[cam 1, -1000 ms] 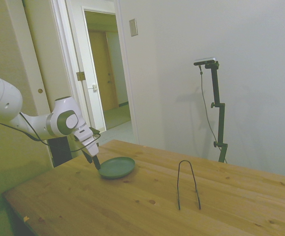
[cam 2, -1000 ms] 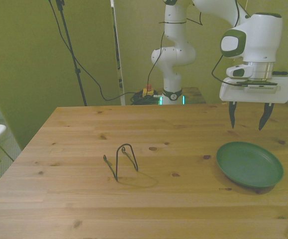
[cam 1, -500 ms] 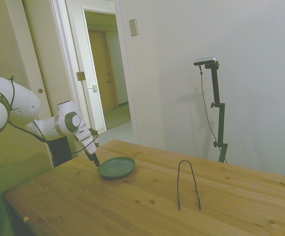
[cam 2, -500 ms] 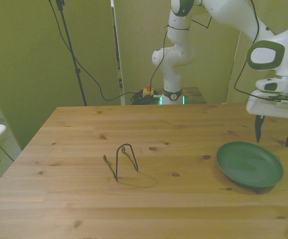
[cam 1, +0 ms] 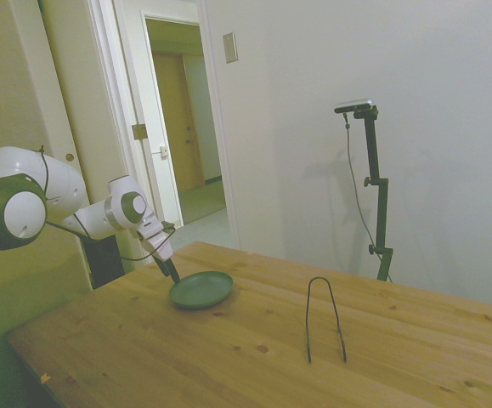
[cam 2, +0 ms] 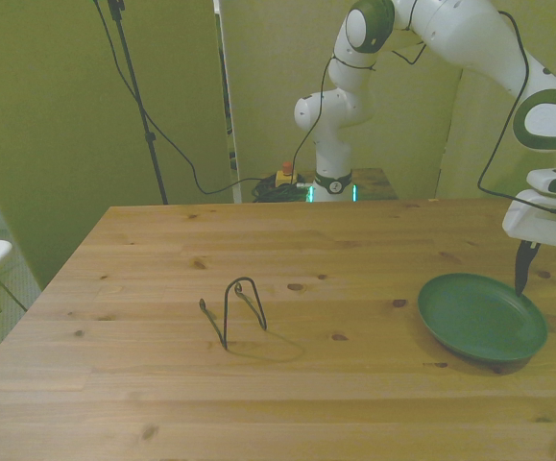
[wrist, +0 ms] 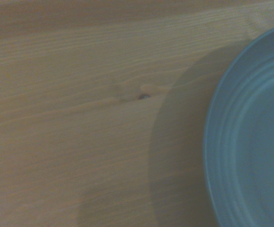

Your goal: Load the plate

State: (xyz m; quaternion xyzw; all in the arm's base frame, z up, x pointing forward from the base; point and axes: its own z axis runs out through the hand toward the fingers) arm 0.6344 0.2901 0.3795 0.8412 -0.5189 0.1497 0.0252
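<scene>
Green plate flat on wooden table, at table's 4 o'clock in front view, empty. Gripper just past plate's 2 o'clock rim, fingers spread wide, holding nothing. Black wire rack upright, well apart toward plate's 9 o'clock.

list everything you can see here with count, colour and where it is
plate: one, dark green, flat on the table near the front view's right edge, nothing on it
wire rack: one, thin black U-shaped, standing upright on the table toward the front view's left, well apart from the plate
table: one, light wood with knots, holding the plate and the rack
door: one, white, standing open to a hallway behind the table in the side view
arm: one, white, reaching over the table
gripper: one, white body with dark fingers, open, at the plate's edge on the front view's right
</scene>
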